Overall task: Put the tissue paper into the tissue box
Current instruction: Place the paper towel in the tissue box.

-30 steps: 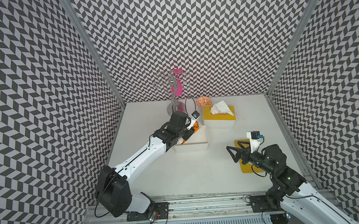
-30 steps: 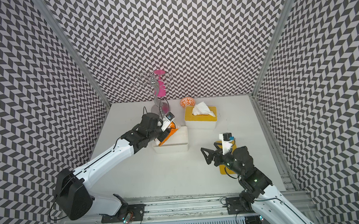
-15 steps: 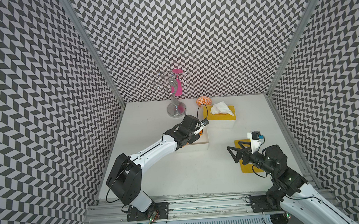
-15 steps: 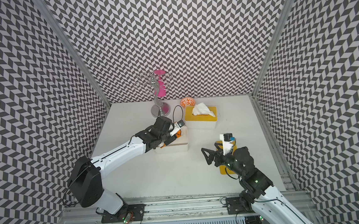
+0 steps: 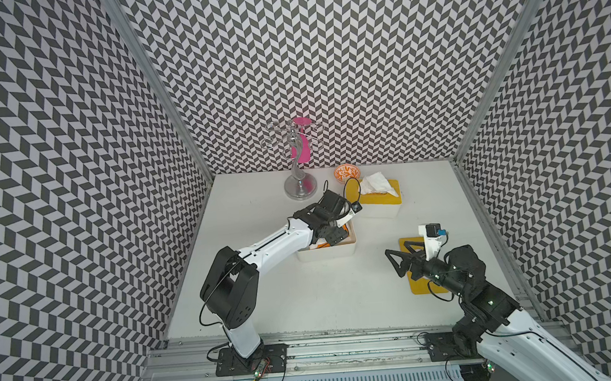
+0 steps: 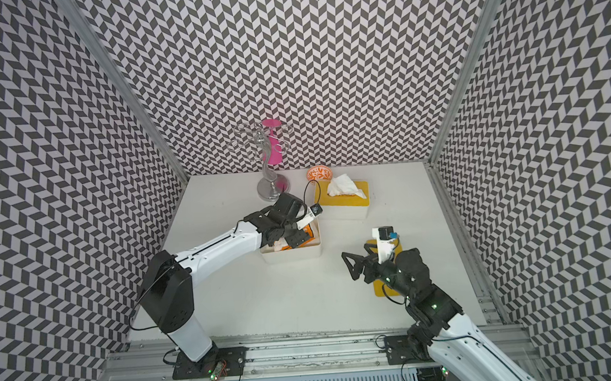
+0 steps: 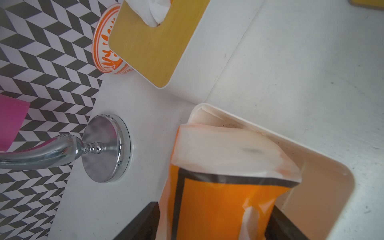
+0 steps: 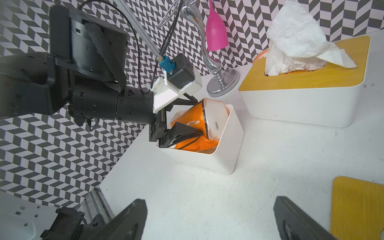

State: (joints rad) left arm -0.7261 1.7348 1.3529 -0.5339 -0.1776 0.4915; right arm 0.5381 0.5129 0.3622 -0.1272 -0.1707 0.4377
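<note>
Tissue pack [image 8: 192, 119] deeper in open box [image 8: 226, 158]

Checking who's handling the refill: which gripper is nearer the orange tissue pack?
Left. The left gripper straddles the orange tissue pack inside the open white box; the right gripper hangs well away, by the loose yellow lid.

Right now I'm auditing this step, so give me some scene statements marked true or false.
The pack lies tilted in the open box. True.
The right gripper holds the lid. False: it is open and empty; the lid lies on the table.
A tissue sticks out of the lidded box. True.
The left gripper is at the lidded box. False: it is at the open box, straddling the pack.
</note>
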